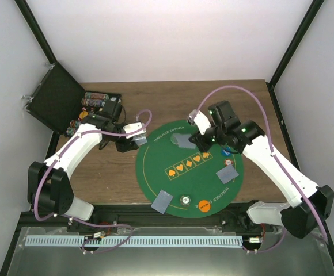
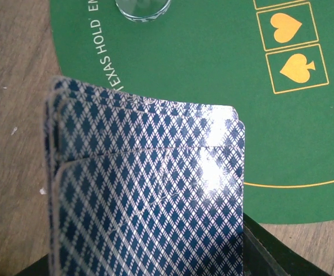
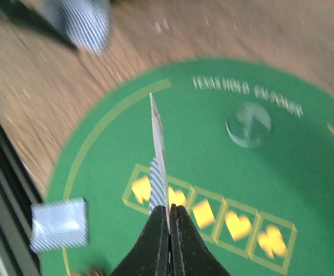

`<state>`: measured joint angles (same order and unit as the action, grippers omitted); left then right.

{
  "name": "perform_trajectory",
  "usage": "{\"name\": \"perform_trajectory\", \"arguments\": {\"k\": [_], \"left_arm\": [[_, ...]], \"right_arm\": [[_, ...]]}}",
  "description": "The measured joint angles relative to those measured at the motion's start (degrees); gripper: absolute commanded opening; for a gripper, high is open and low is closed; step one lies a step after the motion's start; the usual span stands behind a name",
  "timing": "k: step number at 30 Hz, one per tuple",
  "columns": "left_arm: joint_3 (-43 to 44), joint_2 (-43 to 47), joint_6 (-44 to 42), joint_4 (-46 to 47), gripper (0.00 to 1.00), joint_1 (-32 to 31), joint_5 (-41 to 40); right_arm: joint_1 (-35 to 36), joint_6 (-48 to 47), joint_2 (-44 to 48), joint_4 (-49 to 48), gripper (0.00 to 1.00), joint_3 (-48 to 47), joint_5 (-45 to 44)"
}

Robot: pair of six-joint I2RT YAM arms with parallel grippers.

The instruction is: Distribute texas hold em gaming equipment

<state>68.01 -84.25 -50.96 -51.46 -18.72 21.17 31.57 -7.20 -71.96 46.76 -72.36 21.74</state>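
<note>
- Wood-grain tabletop (image 1: 103, 172), white walls on three sides; a round green mat (image 1: 155, 167) with a row of printed suit boxes lies on it.
- Left tool (image 1: 132, 140) is at the mat's left rim, clamped on a fan of cards (image 2: 150, 190). Their grey-blue backs face the wrist camera, and the fingers are mostly hidden behind them.
- Right tool (image 3: 170, 210) is over the far half of the mat, jaws pinched narrow on a single card (image 3: 158, 149). That card is seen edge-on, upright above the suit boxes.
- Face down on the mat: near-left card (image 1: 162, 200) at the rim and right-side card (image 1: 227, 171).
- Clear token (image 1: 185, 200) lies near the near-left card; orange token (image 1: 204, 204) at the near rim; blue token (image 1: 227, 152) beyond the right-side card.
- Black case (image 1: 57, 103) stands open at the far-left corner, with rows of tokens inside.
</note>
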Motion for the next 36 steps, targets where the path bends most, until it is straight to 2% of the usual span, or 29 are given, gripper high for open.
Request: {"name": "perform_trajectory", "arguments": {"k": [6, 13, 19, 36], "left_arm": [[-0.22, -0.02, 0.22, 0.2, 0.52, 0.0, 0.39], [-0.2, -0.02, 0.44, 0.24, 0.52, 0.0, 0.63], [-0.22, -0.02, 0.46, 0.24, 0.52, 0.0, 0.76], [-0.2, 0.0, 0.44, 0.2, 0.52, 0.0, 0.76]], "right_arm": [[0.0, -9.53, 1.11, 13.05, 0.01, 8.15, -10.6], [-0.04, -14.21, 2.1, 21.27, 0.01, 17.44, -15.23], [-3.08, -15.72, 2.56, 21.92, 0.01, 25.35, -17.97], [-6.38, -18.62, 2.05, 17.42, 0.01, 27.45, -26.12]]}}
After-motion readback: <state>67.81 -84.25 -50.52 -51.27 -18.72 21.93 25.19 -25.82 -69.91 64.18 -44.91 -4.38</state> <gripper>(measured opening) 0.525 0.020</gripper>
